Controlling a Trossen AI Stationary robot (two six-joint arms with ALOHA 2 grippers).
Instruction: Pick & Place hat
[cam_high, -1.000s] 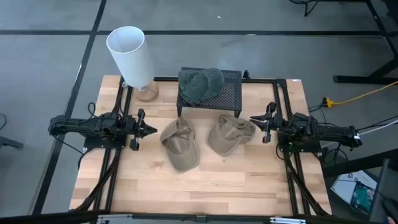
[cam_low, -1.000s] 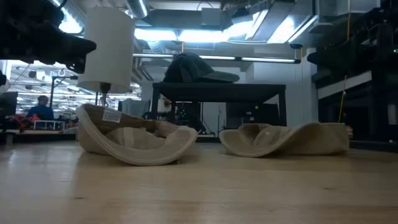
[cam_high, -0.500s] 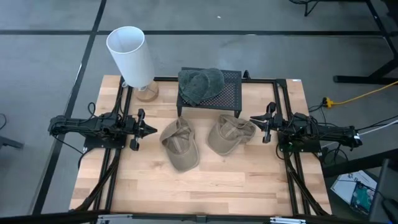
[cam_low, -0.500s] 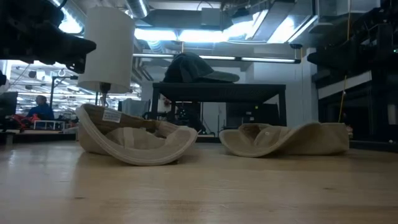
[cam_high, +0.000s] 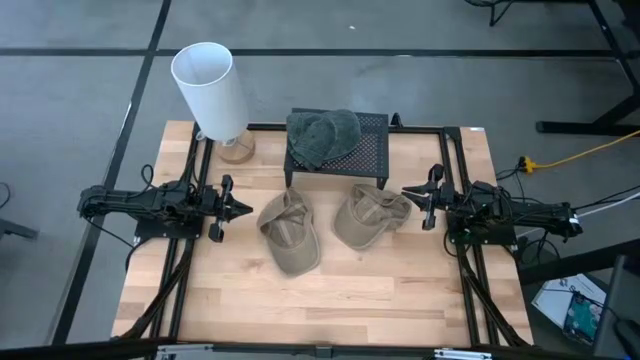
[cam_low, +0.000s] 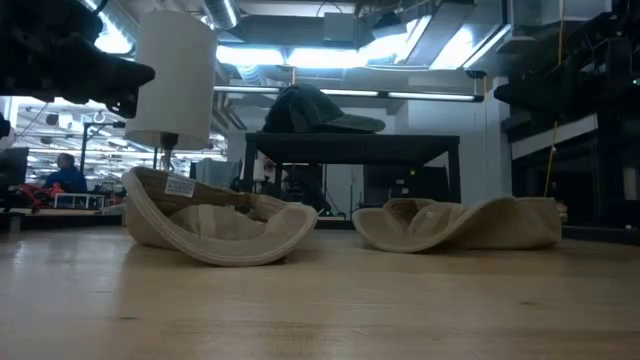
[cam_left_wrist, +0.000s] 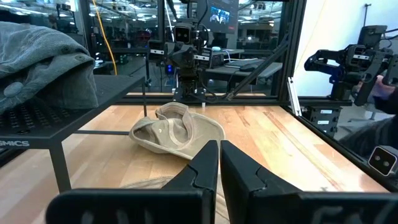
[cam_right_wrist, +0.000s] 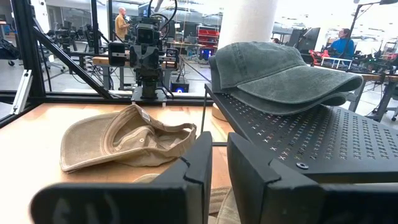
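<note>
Two tan hats lie upside down on their crowns mid-table: one left (cam_high: 288, 232) (cam_low: 215, 222), one right (cam_high: 368, 216) (cam_low: 460, 224). A dark grey-green hat (cam_high: 322, 135) (cam_right_wrist: 280, 74) rests on a black perforated stand (cam_high: 372, 152) at the far middle. My left gripper (cam_high: 242, 208) (cam_left_wrist: 219, 155) hovers shut and level, left of the left tan hat. My right gripper (cam_high: 405, 190) (cam_right_wrist: 219, 158) hovers slightly open and level, just right of the right tan hat, with only a thin slit between its fingers. Neither holds anything.
A white cylindrical lamp (cam_high: 210, 88) on a wooden base stands at the far left corner. Black frame rails (cam_high: 455, 160) run along both sides of the table. Bare wood (cam_high: 320, 300) lies along the near half. People show in the room beyond.
</note>
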